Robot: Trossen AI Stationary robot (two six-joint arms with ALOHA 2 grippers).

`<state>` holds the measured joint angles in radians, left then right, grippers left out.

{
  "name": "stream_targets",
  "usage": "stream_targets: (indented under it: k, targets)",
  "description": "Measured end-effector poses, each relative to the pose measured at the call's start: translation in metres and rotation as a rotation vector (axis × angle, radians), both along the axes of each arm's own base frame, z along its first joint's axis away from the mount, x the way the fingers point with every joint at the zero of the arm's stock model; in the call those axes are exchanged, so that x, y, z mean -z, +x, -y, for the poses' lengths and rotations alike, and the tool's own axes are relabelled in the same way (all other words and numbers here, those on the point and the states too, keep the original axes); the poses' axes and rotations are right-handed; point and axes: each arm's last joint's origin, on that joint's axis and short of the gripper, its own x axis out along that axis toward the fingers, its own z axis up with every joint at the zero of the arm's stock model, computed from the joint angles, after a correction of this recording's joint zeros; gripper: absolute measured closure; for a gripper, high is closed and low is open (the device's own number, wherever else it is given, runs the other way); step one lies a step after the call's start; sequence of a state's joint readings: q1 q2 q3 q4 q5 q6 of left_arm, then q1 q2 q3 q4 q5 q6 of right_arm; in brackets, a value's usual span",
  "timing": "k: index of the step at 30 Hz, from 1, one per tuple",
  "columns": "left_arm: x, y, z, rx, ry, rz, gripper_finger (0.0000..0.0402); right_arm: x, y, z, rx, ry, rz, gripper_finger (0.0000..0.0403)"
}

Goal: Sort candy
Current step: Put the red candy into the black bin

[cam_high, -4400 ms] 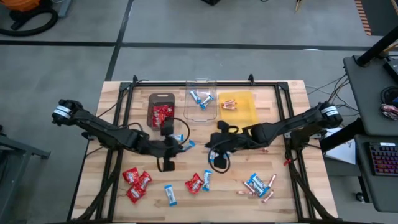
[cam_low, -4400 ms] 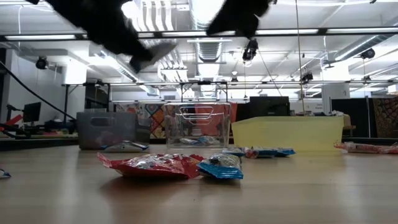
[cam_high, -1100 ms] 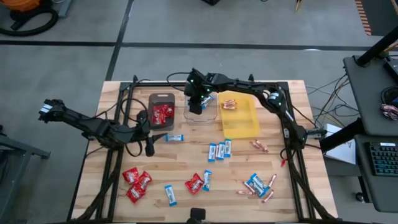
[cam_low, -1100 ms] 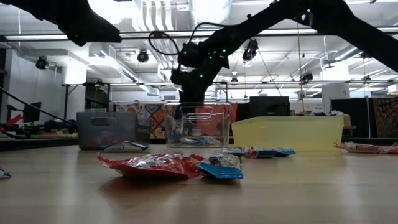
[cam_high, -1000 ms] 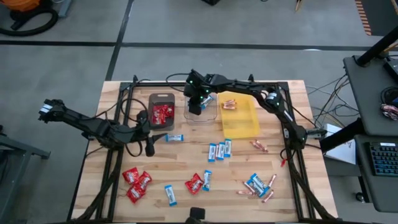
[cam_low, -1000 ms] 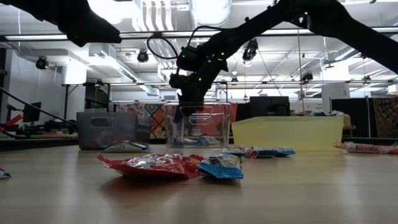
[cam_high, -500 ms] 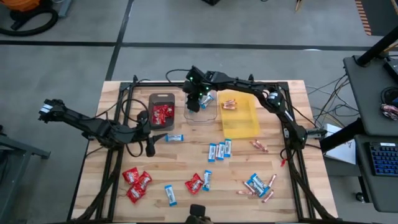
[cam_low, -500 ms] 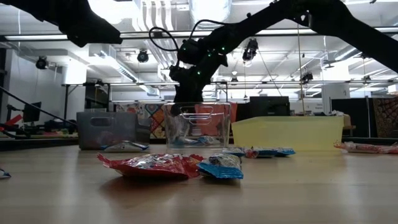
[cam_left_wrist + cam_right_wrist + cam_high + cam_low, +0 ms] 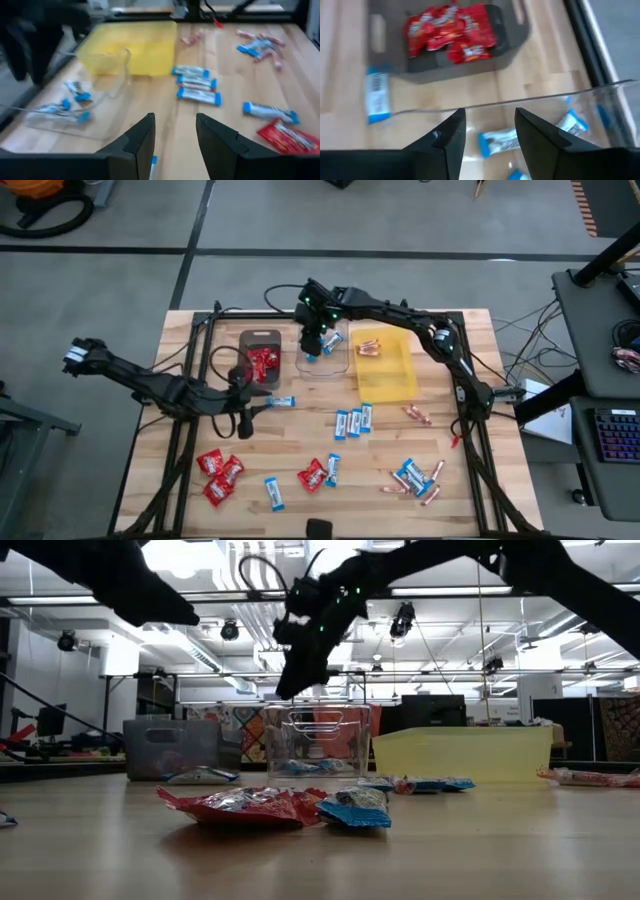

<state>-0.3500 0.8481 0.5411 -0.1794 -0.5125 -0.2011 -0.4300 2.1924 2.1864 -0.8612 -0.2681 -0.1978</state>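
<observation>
High view looks down on a wooden worktop [image 9: 300, 430] with three trays in a row at its far edge: a dark tray [image 9: 259, 340] holding red packets [image 9: 262, 362], a clear tray [image 9: 324, 350] holding blue-and-white bars [image 9: 495, 141], and a yellow tray [image 9: 385, 368] with pinkish-copper sticks [image 9: 366, 346] at its far end. The right gripper [image 9: 311, 352] hangs over the near left part of the clear tray; in its wrist view the fingers [image 9: 445, 137] stand apart with nothing between them, bars lying in the tray below. The left gripper [image 9: 245, 420] hangs well above the worktop's left half, just beside a loose bar [image 9: 281, 402]; its fingers [image 9: 140, 137] are parted and grip nothing. More candy is scattered over the near worktop: red packets [image 9: 218, 472] at the left, bars [image 9: 353, 421] in the middle, and a mixed cluster of bars and sticks [image 9: 418, 479] at the right.
</observation>
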Motion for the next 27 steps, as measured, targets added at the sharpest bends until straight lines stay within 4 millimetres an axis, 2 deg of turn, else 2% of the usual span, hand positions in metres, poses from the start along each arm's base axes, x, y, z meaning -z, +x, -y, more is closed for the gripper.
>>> stream_targets:
  k: [7, 13, 19, 23, 27]
  targets:
    - [0.015, 0.011, 0.004, -0.015, -0.014, -0.074, 0.0274, -0.036, -0.015, -0.046, -0.065, 0.038, -0.065, 0.0252]
    - [0.026, 0.018, 0.008, 0.009, -0.045, -0.137, 0.0274, -0.063, -0.026, -0.097, -0.136, 0.043, -0.058, 0.0254]
    - [0.033, 0.02, 0.015, 0.086, -0.257, -0.22, 0.0262, -0.075, -0.042, -0.153, -0.208, 0.074, -0.065, 0.0255]
    - [0.035, 0.018, 0.022, 0.04, -0.469, -0.416, 0.0255, -0.077, -0.053, -0.191, -0.224, 0.046, -0.091, 0.0255]
    - [0.032, 0.017, 0.04, -0.056, -0.545, -0.624, 0.0255, -0.073, -0.064, -0.221, -0.216, -0.02, -0.125, 0.0255]
